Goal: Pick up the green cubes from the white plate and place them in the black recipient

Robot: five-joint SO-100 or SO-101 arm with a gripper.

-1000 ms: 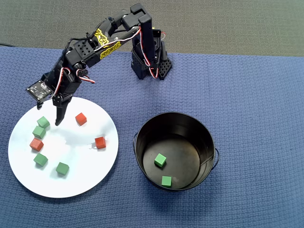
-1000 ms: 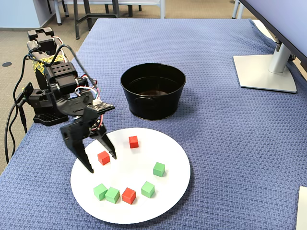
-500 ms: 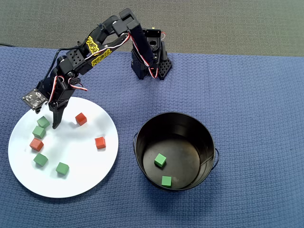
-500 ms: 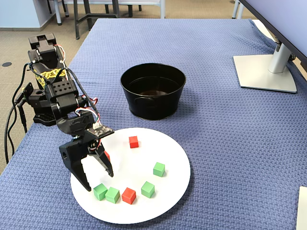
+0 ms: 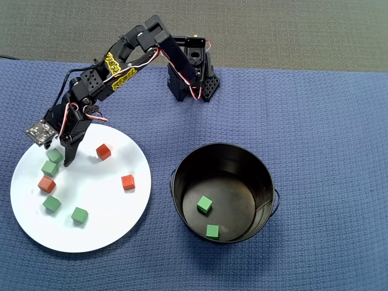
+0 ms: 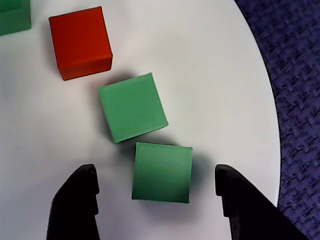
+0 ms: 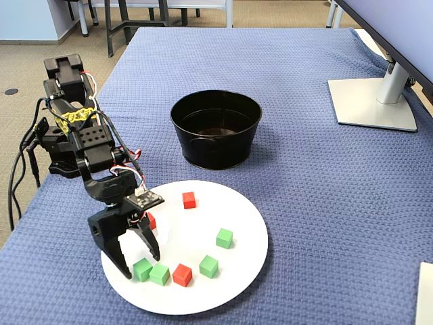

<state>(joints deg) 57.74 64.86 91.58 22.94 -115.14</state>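
Observation:
The white plate carries several green cubes and three red ones. My gripper is open and low over the plate's left edge in the overhead view. One green cube lies between its fingers, touching neither. A second green cube sits just beyond it, with a red cube further on. The black recipient stands right of the plate and holds two green cubes.
Other green cubes and red cubes are spread over the plate. The arm's base stands at the far edge of the blue cloth. A monitor stand is at the right in the fixed view.
The gripper has come down, with little sideways movement, and now straddles the green cube at the plate's edge. Its jaws stayed open. No cube has moved.

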